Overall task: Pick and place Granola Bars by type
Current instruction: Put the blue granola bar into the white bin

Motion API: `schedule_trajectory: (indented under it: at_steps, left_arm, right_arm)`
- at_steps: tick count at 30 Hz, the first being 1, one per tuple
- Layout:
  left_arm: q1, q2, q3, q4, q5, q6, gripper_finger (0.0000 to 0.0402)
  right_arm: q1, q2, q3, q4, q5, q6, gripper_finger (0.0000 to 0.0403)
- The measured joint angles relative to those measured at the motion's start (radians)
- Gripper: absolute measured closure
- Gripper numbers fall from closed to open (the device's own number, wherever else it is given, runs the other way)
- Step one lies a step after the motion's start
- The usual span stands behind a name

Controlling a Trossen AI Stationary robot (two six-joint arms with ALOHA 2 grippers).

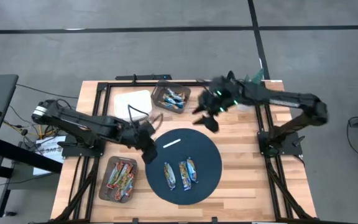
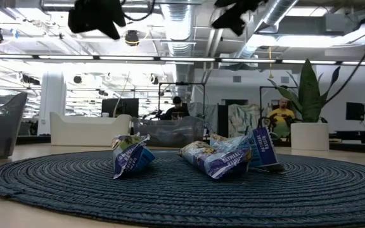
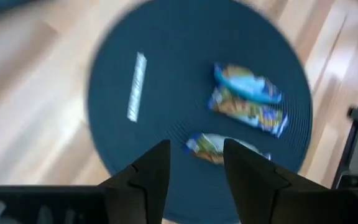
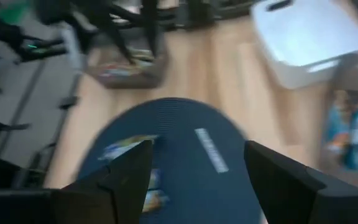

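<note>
Three blue-wrapped Granola Bars (image 1: 183,173) lie flat side by side on the near half of a round dark blue mat (image 1: 209,163); the low view shows them as crumpled wrappers (image 2: 214,158). My left gripper (image 1: 149,152) hovers open and empty over the mat's left edge, with the nearest bar (image 3: 219,146) just beyond its fingers (image 3: 146,180). My right gripper (image 1: 207,118) hangs open and empty above the mat's far edge, well clear of the bars (image 4: 126,146). Both grippers are high above the table in the low view.
A thin white strip (image 1: 171,143) lies on the mat's far part. A tray with red/orange bars (image 1: 120,178) sits left of the mat. A tray with blue bars (image 1: 171,98) and a white container (image 1: 134,104) stand at the far edge. Bare wood lies right of the mat.
</note>
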Motion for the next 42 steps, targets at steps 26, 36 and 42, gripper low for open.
schedule_trajectory:
  at_steps: [26,36,42]
  left_arm:
    - [-0.087,0.446,0.0,0.317,0.15,-0.729,0.026]
    - [-0.122,0.486,0.0,0.29,0.153,-0.932,0.0258]
    - [-0.123,0.533,0.0,0.365,0.143,-0.952,0.0227]
  right_arm:
    - [0.412,-0.266,-0.341,-0.134,0.016,0.155,0.0155]
    - [0.414,-0.267,-0.341,-0.146,0.062,0.077,0.0155]
    - [0.413,-0.267,-0.341,-0.151,0.078,0.036,0.0155]
